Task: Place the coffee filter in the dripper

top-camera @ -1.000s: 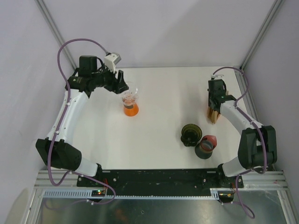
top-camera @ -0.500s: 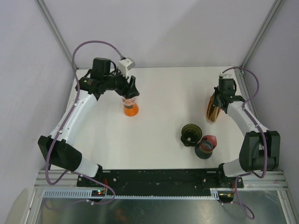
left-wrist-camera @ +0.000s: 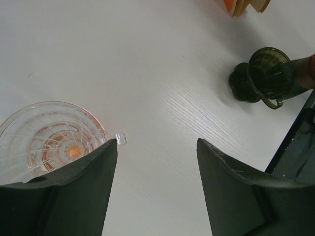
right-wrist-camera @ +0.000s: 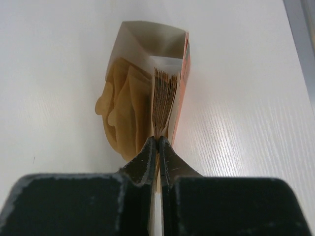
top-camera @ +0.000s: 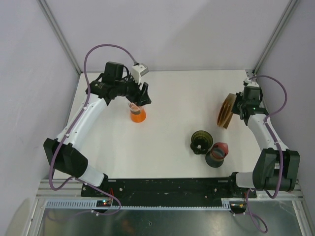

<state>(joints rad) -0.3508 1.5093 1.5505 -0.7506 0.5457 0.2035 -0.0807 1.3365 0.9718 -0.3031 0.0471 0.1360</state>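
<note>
Right wrist view: right gripper (right-wrist-camera: 156, 141) jaws pinched tight on coffee filter (right-wrist-camera: 165, 96) stack, right edge of surface (right-wrist-camera: 246, 147). Left gripper (left-wrist-camera: 157, 145) jaws wide beside glass dripper (left-wrist-camera: 49, 137), far-left corner. Recommended: single filter peeled off slowly.

The white table (top-camera: 172, 98) carries an orange vessel (top-camera: 138, 116) near its far left corner, topped by a clear glass dripper (left-wrist-camera: 49, 137). Toward the near right corner a dark green dripper (top-camera: 201, 141) stands upright, just beside a red-rimmed dark cup (top-camera: 217, 153). A pack of brown paper filters (top-camera: 226, 111) is near the right edge; whether it touches the tabletop is unclear.
</note>
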